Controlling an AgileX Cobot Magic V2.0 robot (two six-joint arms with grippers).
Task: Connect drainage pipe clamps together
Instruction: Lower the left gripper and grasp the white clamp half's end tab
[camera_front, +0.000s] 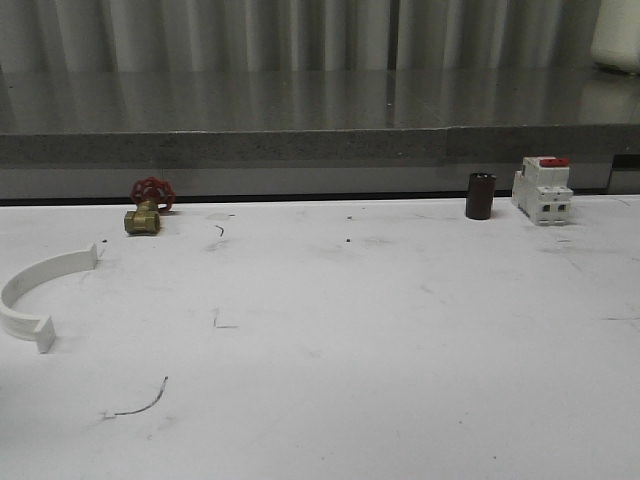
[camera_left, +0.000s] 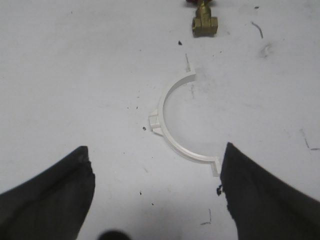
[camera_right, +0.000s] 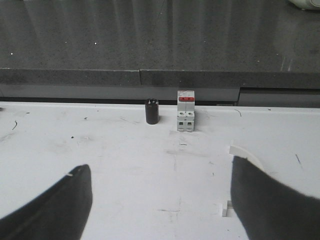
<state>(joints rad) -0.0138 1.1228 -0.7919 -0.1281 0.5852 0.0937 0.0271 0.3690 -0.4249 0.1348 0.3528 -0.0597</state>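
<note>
One white half-ring drainage pipe clamp lies flat at the table's far left. In the left wrist view this clamp lies just ahead of my left gripper, which is open and empty. One flanged end sits close beside a black fingertip. My right gripper is also open with nothing between its fingers. A second white clamp lies on the table beside it, mostly hidden behind one finger.
A brass valve with a red handwheel stands at the back left. A dark cylinder and a white breaker with a red switch stand at the back right. A grey stone ledge bounds the white table behind them.
</note>
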